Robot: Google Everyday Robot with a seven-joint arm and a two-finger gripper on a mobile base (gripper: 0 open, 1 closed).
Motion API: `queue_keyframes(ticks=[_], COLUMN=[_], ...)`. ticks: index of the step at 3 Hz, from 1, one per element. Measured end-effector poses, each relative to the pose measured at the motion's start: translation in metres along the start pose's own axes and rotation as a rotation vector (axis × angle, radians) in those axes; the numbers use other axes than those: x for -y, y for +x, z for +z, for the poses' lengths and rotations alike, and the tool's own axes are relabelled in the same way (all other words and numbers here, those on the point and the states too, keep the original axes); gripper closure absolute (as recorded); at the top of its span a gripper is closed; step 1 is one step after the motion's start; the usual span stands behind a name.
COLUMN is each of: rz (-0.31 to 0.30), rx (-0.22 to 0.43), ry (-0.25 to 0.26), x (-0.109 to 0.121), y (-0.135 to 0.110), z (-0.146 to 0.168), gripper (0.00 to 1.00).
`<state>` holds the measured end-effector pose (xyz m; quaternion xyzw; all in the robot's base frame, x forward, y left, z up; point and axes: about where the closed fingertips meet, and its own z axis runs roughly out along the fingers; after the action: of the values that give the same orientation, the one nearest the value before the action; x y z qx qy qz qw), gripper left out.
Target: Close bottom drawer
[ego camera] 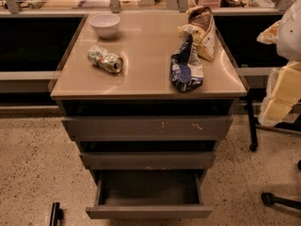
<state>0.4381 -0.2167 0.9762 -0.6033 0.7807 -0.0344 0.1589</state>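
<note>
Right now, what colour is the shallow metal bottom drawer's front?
Dull grey bottom drawer, camera view; gripper at right edge.

Matt grey metal bottom drawer (148, 212), glossy smooth tabletop (146, 55), shiny crumpled metal can (105, 59)

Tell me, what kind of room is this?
Probably a robot lab: a counter with a bowl, a can and snack bags, plus rolling-chair wheels on the speckled floor. The robot's claw is at the right edge, beside the counter.
</note>
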Motion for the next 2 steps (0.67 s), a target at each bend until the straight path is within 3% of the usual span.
queue_keyframes(ticks=[2], rz=[0.004], rx=[0.021], ry=[0.007], x=[-0.0026], y=[0.0026], z=[0.0045], gripper=[0.0])
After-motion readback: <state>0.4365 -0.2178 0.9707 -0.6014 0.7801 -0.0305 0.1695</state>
